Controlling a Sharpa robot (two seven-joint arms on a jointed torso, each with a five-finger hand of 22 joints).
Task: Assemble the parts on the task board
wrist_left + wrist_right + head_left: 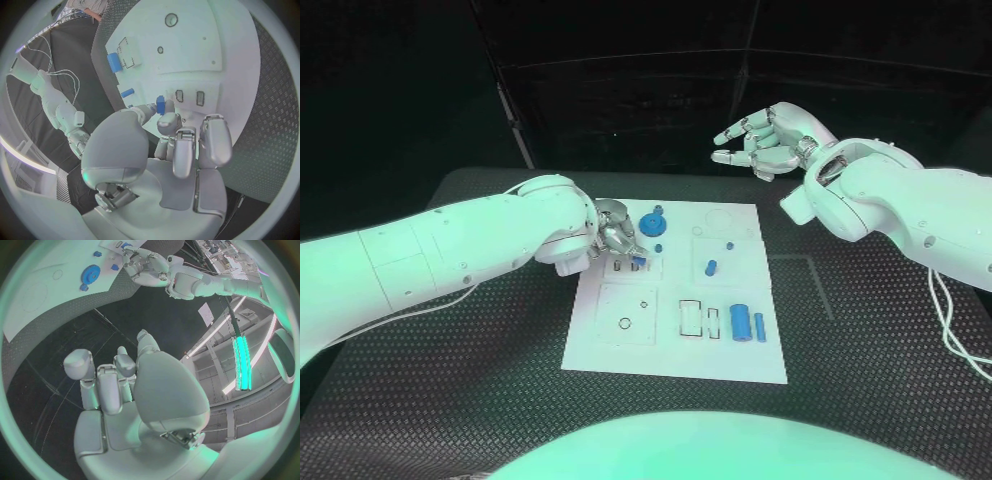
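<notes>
Left robot hand (615, 238) pinches small blue part (160, 105) over board (733, 352) | I see right robot hand (764, 138) spread, well apart.

We see a smooth, matt white task board (678, 355) lying on the table (473, 390), whose black surface looks rough and woven. The blue parts (740, 323) look like smooth plastic. Each robot hand, left (617, 238) and right (764, 140), shows silvery, satin-smooth shells; the arms (430, 255) are glossy white plastic.
</notes>
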